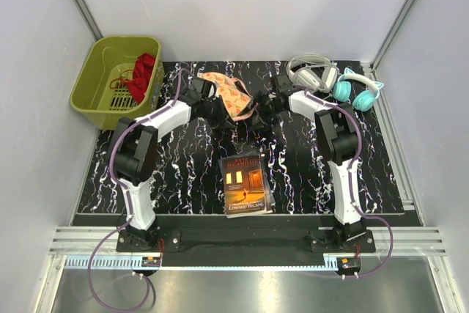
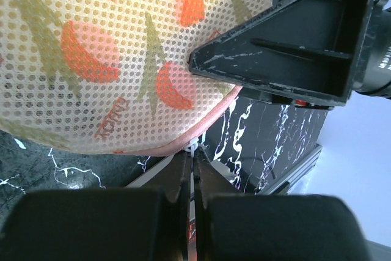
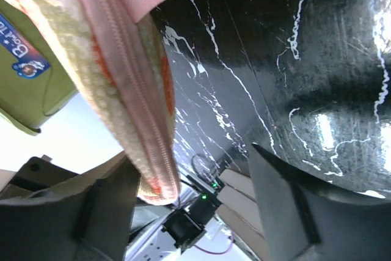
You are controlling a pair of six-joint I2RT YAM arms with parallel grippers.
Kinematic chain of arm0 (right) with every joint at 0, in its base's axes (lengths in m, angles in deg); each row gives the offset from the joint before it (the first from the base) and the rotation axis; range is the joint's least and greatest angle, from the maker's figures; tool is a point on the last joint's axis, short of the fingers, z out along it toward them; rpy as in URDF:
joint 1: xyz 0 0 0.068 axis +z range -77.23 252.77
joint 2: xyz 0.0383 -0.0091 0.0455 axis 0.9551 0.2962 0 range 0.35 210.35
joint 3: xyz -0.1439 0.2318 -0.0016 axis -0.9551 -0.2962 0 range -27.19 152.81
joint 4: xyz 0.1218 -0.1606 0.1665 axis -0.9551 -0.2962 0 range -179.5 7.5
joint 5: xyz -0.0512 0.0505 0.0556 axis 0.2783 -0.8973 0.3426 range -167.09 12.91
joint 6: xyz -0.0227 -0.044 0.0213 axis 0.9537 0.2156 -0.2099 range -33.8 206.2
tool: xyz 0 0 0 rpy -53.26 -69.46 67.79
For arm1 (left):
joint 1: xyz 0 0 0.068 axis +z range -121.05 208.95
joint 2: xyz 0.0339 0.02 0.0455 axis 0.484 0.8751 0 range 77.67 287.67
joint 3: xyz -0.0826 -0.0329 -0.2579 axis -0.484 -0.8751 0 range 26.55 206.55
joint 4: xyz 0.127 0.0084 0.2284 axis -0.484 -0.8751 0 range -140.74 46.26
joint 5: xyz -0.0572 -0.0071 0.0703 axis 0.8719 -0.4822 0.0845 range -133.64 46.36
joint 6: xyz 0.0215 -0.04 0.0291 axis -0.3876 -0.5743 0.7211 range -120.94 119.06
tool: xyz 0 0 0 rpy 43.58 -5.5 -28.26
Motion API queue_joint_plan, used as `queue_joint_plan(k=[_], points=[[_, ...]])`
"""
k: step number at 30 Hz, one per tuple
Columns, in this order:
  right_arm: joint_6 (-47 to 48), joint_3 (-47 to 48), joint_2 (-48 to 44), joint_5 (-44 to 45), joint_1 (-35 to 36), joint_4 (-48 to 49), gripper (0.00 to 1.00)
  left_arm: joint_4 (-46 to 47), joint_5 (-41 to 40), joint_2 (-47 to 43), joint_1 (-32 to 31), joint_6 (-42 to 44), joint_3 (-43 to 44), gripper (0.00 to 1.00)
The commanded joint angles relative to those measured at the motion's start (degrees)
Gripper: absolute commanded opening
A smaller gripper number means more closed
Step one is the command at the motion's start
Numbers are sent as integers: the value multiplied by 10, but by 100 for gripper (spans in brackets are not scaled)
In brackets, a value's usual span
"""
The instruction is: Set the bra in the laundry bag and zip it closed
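The left arm (image 1: 165, 116) had closed and the right arm (image 1: 322, 119) was closing on the laundry bag (image 1: 233, 97) from both flanks, leaving its top and near side open. White headphones (image 1: 313, 72) and teal headphones (image 1: 357, 91) blocked the right rear, an olive basket (image 1: 110, 78) the left rear corner. A book (image 1: 245, 183) lay centre-front, with bare tabletop (image 1: 183, 174) on either side.

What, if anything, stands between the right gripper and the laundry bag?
Nothing visible does. The pink zip edging of the laundry bag hangs inside the open right gripper, close against one finger. The left gripper is shut on the bag's rim at the other side. The bra lies in the olive basket.
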Motion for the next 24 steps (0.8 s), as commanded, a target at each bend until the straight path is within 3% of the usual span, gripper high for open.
queue_joint_plan(k=[1, 6, 7, 9, 10, 12, 18, 23, 24], points=[[-24, 17, -24, 4, 4, 11, 72, 13, 11, 4, -5, -8, 18, 0], [-49, 31, -15, 0, 5, 16, 49, 11, 10, 12, -10, -1, 16, 0], [-50, 33, -12, 0, 4, 17, 37, 9, 7, 13, -10, 2, 15, 0], [-53, 34, -11, 1, 1, 17, 26, 5, 2, 13, -7, 8, 8, 0], [-53, 31, -11, 1, -6, 17, 14, 0, -1, 11, -5, 16, 0, 0], [-53, 25, -10, -7, -14, 18, 6, -1, -3, 2, 10, 25, -13, 0], [-35, 15, -3, -33, -35, 18, 0, -8, -9, -21, 83, 63, -73, 0], [-19, 25, 9, -59, -35, 20, 0, -44, -14, -9, 94, 111, -36, 0], [-17, 33, 14, -64, -35, 20, 5, -50, -14, -6, 93, 112, -29, 0]])
